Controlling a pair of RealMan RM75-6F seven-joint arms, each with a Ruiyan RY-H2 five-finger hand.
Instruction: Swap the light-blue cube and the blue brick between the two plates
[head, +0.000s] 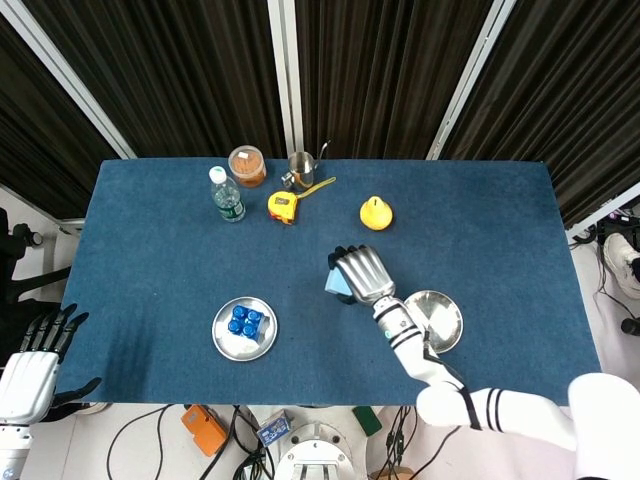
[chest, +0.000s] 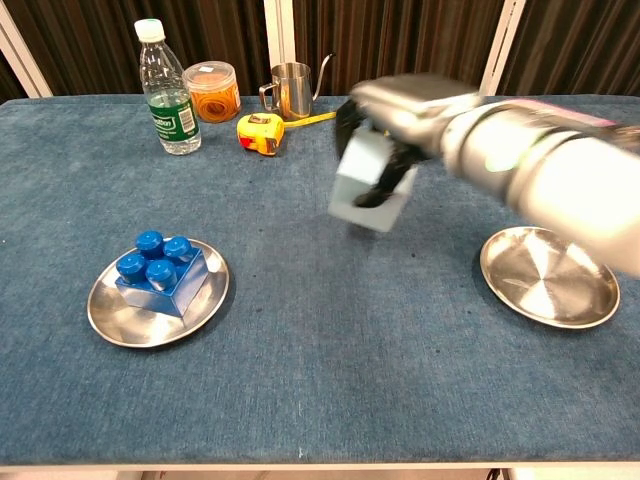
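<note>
My right hand (head: 360, 274) (chest: 400, 115) grips the light-blue cube (chest: 370, 185) (head: 336, 284) in the air over the middle of the table, between the two plates. The right plate (head: 433, 320) (chest: 548, 276) holds nothing. On the left plate (head: 262, 342) (chest: 105, 318) sits the blue brick (head: 245, 321) (chest: 160, 270), studs up. My left hand (head: 30, 365) hangs open off the table's left edge, holding nothing, and shows only in the head view.
Along the far side stand a water bottle (chest: 168, 90), an orange-lidded jar (chest: 211, 91), a steel pitcher (chest: 290, 88), a yellow tape measure (chest: 260, 132) and a yellow pear (head: 375, 212), which the hand hides in the chest view.
</note>
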